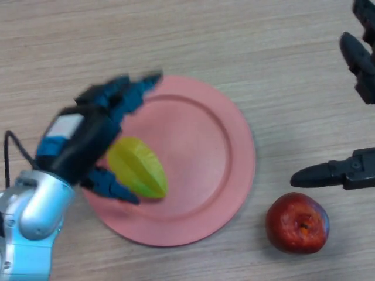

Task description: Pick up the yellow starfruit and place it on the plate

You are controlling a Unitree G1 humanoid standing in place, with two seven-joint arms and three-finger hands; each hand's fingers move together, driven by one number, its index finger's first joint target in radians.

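The yellow starfruit (139,167) lies on the left part of the pink plate (199,152). My left hand (88,137) hovers over the plate's left rim, right beside the fruit. Its fingers (137,88) reach straight out toward the plate's far edge, away from the starfruit. The thumb (111,184) sits close against the fruit's near-left side without curling round it. At the right edge of the view my right hand (360,167) hangs open and idle, clear of the plate.
A red apple (297,223) rests on the wooden table (176,35) just off the plate's near-right rim, below the right hand's thumb (322,174).
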